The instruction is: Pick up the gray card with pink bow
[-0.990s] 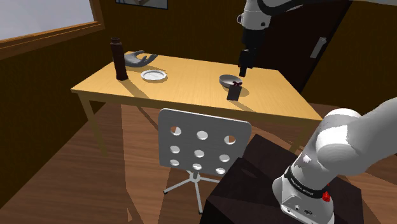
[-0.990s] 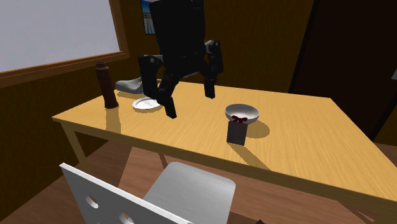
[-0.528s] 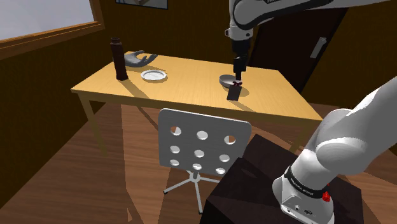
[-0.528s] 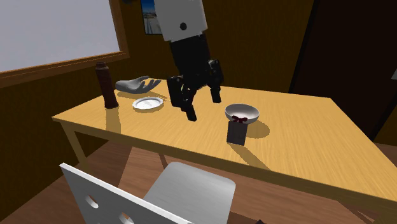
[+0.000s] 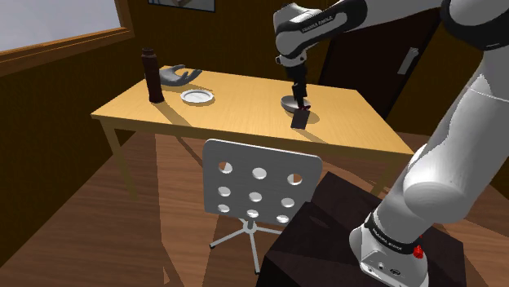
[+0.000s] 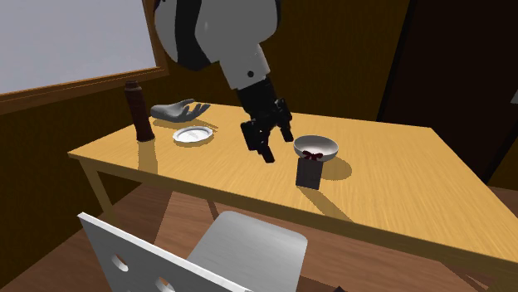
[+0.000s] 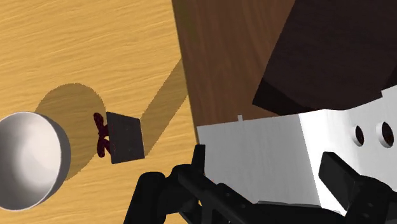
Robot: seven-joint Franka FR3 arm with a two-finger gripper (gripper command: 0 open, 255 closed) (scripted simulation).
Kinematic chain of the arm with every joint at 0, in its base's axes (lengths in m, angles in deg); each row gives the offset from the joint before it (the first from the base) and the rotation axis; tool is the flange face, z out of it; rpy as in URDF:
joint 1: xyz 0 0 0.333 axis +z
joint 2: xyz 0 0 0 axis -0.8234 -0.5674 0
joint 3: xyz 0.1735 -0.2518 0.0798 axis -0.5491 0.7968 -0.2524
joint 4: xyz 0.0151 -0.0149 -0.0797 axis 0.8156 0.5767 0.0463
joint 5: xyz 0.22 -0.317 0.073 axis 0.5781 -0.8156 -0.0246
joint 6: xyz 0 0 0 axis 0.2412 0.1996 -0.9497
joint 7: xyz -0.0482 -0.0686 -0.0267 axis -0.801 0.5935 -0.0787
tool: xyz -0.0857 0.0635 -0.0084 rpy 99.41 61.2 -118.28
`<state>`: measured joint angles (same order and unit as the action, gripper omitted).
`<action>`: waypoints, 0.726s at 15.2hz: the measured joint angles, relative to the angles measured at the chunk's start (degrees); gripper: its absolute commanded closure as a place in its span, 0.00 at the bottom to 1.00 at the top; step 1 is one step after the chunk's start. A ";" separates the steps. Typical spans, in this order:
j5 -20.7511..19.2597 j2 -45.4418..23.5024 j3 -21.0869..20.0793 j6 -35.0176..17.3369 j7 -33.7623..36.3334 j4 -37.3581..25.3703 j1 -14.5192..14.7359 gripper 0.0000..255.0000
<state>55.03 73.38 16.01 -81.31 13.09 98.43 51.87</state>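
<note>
Gripper (image 6: 277, 148) hangs open, fingers apart, over the wooden table (image 6: 398, 195). The dark gray card (image 6: 308, 172) stands near it, untouched, just beside the bowl (image 6: 318, 148).

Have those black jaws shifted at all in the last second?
Yes. In the second exterior view the jaws have come down and rightward, closing on the bowl and the dark card before it.

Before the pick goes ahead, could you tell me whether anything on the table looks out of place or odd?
Nothing is spilled or broken. The dark card stands on edge, unsupported, beside the bowl, its bow dark red rather than pink. A grey hand-shaped object lies near the brown bottle, which looks odd.
</note>
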 measured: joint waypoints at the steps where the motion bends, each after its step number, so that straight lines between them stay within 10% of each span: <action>1: -0.47 -2.59 0.19 0.13 -1.21 -1.99 -0.22 0.00; 11: -5.71 -27.85 1.73 0.97 -12.88 -21.98 -3.75 0.00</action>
<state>49.32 45.53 17.74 -80.33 0.21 76.45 48.12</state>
